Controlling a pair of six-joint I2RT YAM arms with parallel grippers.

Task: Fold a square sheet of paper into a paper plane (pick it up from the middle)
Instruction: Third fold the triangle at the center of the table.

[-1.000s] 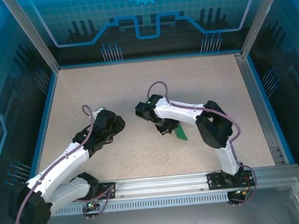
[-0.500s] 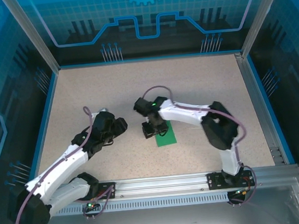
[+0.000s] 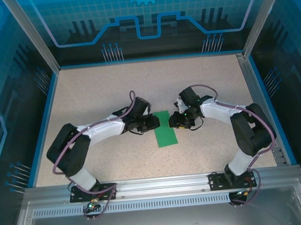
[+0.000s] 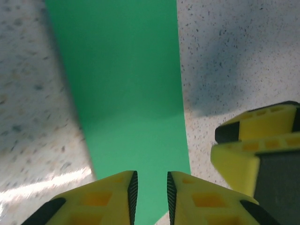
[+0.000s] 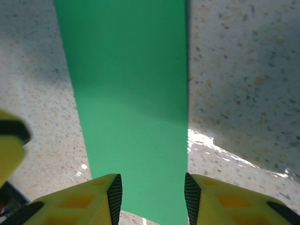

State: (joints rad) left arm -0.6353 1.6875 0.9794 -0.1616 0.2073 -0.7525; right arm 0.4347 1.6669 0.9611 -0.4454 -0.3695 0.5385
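Note:
The green sheet of paper (image 3: 165,128) lies flat on the table's middle as a narrow rectangle, its long side running front to back. My left gripper (image 3: 152,124) sits low at its left edge, jaws narrowly open over the paper (image 4: 126,93) with nothing between the pads (image 4: 133,192). From the opposite side my right gripper (image 3: 173,122) faces it, jaws part open, narrower than the strip's width (image 5: 131,93), empty. The left wrist view also catches the right gripper's yellow fingers (image 4: 253,145) beside the paper.
The speckled beige table (image 3: 111,89) is ringed by a blue rim and metal frame posts (image 3: 253,24). Both arm bases sit on the rail (image 3: 162,185) at the near edge. The two grippers are about a paper's width apart.
The right gripper let go of the paper, which now lies flat, and drew back to its right edge. The left arm swung in from the left to the paper's left edge and narrowed its jaws.

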